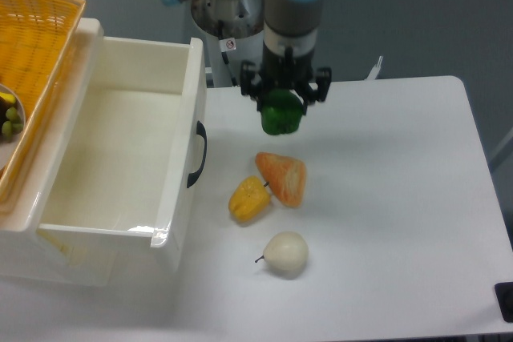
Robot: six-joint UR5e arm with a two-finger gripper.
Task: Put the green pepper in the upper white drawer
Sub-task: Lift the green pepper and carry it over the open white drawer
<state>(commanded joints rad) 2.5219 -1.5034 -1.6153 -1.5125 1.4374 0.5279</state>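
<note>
Gripper pinches the green pepper by its top, held above the table, right of the upper white drawer. Glossy, lobed skin probably slips; gripping across its shoulders seems safest.

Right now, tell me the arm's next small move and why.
Probably carry the green pepper sideways toward the white drawer. The gripper already holds it in its jaws above the table, beside the open drawer rather than over it, so releasing here would miss.
</note>
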